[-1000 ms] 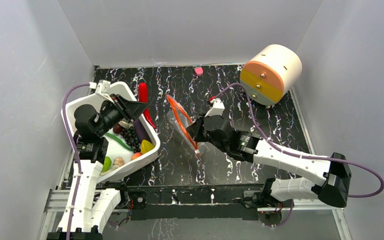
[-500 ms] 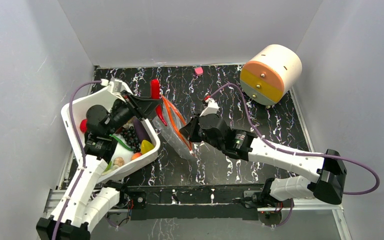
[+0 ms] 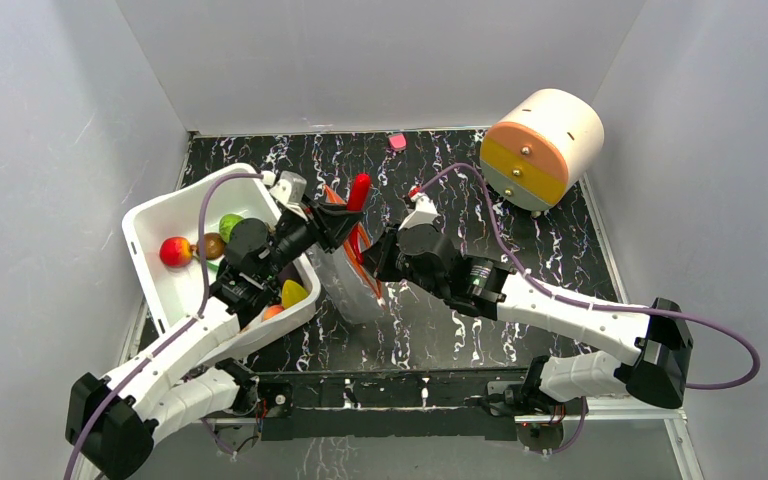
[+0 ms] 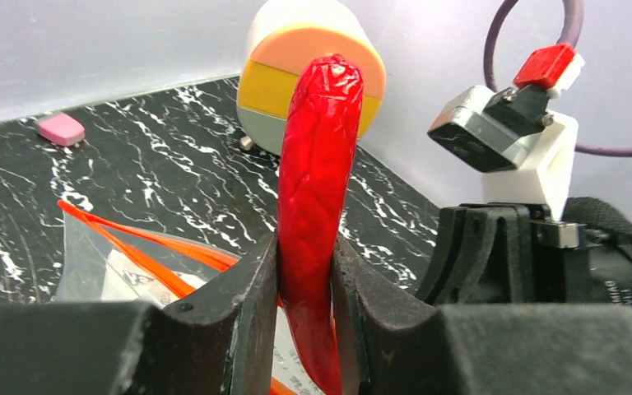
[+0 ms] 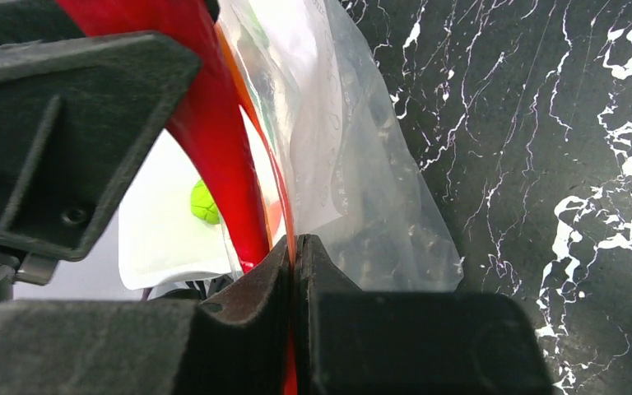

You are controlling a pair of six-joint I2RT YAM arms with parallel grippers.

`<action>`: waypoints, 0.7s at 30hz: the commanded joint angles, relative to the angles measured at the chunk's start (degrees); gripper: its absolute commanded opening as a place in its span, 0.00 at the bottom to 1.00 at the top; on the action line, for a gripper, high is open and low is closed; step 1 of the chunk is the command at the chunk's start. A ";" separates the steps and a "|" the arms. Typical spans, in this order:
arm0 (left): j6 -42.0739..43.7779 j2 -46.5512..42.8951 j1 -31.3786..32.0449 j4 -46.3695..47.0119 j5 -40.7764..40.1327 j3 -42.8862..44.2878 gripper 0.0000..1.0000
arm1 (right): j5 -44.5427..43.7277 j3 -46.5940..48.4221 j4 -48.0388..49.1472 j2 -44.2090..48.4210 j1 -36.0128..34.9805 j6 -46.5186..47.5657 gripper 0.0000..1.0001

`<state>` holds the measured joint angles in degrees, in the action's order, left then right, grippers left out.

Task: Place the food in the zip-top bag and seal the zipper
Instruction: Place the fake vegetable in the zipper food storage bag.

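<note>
Your left claw [image 4: 306, 271] has swung away from the white tub [image 3: 145, 215] and across to the bag [image 3: 348, 295], bringing the red chili [image 4: 317, 164] with it. Your right claw [image 5: 296, 255] has meanwhile kept the bag close to the tub. That puts the chili at the bag's mouth. As far as I can judge it is not yet inside. It stands nearly upright, with its lower tip dipping just beside the orange zipper [image 4: 214, 257].

The left claw is closed partway and clamped on the chili's lower half, both fingers pressing it. The right claw is clenched tight on the bag's orange edge, holding that edge up off the counter [image 3: 460, 170].

The apple [image 3: 173, 250] and green fruit [image 3: 230, 225] sit in the tub, so most of the loading and the sealing remain.
</note>
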<state>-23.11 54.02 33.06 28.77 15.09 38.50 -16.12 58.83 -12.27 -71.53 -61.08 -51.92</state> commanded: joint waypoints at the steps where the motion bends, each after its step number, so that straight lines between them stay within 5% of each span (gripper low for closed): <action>1: 8.90 -0.22 2.39 6.66 -4.47 -2.56 0.15 | -1.21 2.93 2.47 2.16 -0.14 -0.88 0.00; 15: 12.98 -1.72 4.03 13.65 -4.90 -10.02 0.14 | -2.04 0.15 5.41 5.53 -0.18 -3.01 0.00; 19: 10.59 -1.83 4.12 11.66 -4.05 -9.21 0.25 | -3.77 -0.64 5.63 5.98 -0.18 -2.49 0.00; 21: 8.36 -3.03 4.12 11.33 -4.02 -9.50 0.43 | -4.77 -1.24 5.85 6.35 -0.18 -1.56 0.00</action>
<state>-12.62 52.84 36.77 37.67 10.46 28.18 -18.26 58.24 -10.87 -67.00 -61.08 -54.15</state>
